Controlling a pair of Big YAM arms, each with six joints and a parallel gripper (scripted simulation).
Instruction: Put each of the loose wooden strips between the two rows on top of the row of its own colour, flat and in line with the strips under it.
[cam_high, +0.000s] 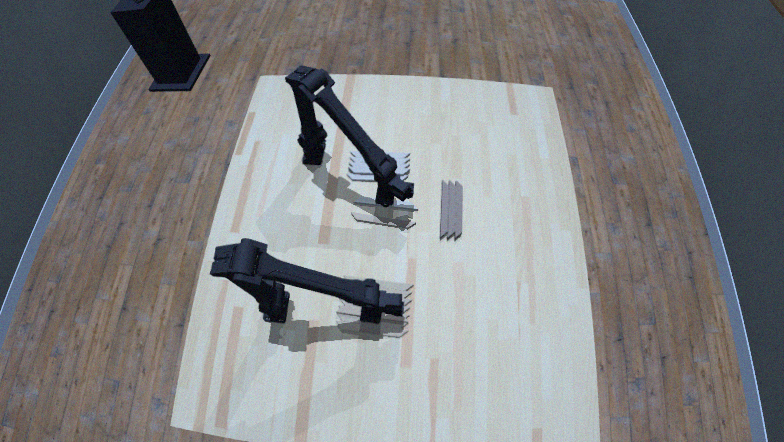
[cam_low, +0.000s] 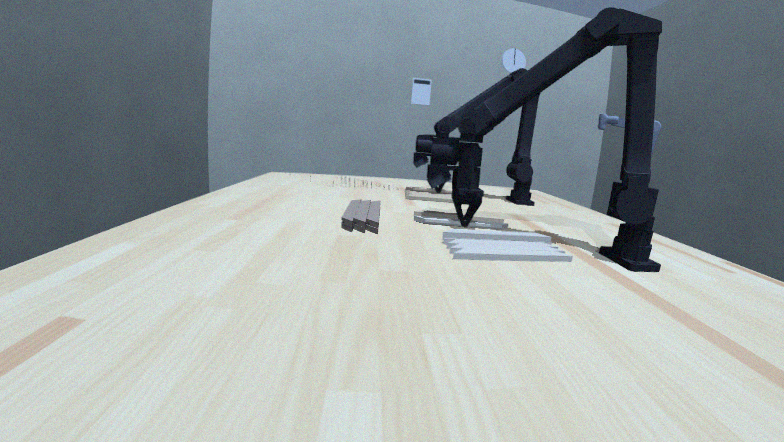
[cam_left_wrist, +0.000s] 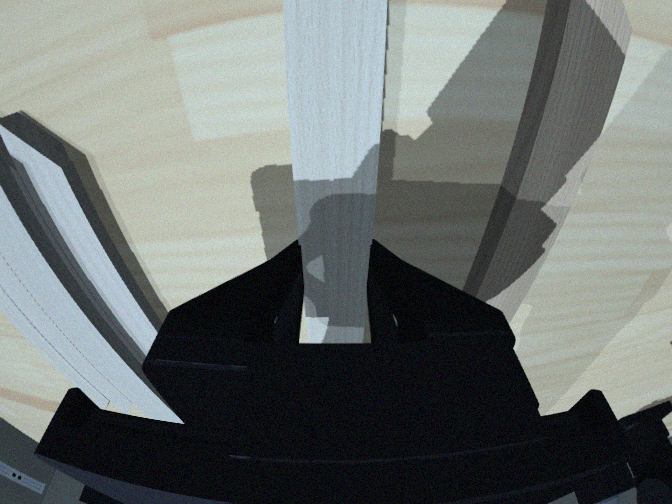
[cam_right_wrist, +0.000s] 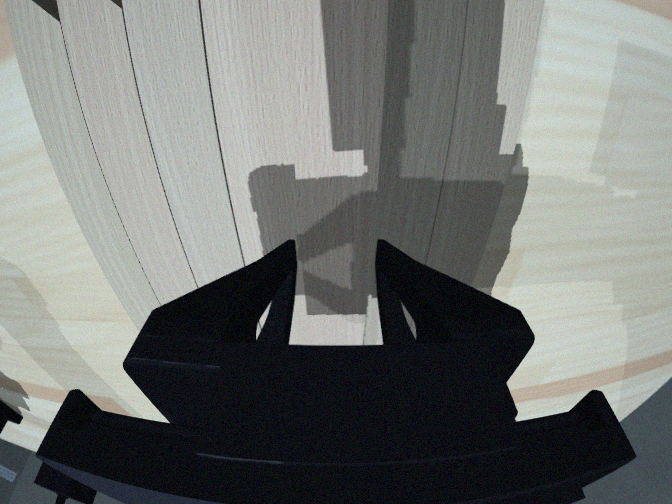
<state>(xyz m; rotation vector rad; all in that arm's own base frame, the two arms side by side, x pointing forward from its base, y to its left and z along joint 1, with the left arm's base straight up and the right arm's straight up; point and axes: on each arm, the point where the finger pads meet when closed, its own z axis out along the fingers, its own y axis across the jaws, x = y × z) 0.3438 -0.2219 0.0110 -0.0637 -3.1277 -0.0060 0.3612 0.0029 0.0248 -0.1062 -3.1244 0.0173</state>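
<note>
Nearest, the bluish row (cam_high: 362, 164) (cam_low: 499, 247) (cam_left_wrist: 32, 260) lay on the table. Just beyond it, the left fingers (cam_high: 384, 204) (cam_low: 465, 224) were closed around a loose bluish strip (cam_high: 411, 209) (cam_left_wrist: 336, 108). Farther from that row lay a loose pinkish strip (cam_high: 370, 220) (cam_left_wrist: 586, 97); farthest, the right fingers (cam_high: 370, 320) (cam_low: 438, 190), parted slightly and gripping nothing, straddled a pinkish strip (cam_right_wrist: 352, 124) atop the pinkish row (cam_low: 417, 196) (cam_right_wrist: 233, 135).

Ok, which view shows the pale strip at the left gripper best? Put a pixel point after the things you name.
The left wrist view: the pale strip (cam_high: 409, 208) (cam_low: 433, 221) (cam_left_wrist: 336, 108) runs broad between the left gripper's (cam_high: 385, 203) (cam_low: 465, 224) (cam_left_wrist: 335, 249) fingers. The top view shows it thin, partly hidden by the arm; the exterior, low and small. I can't make it out in the right wrist view.
</note>
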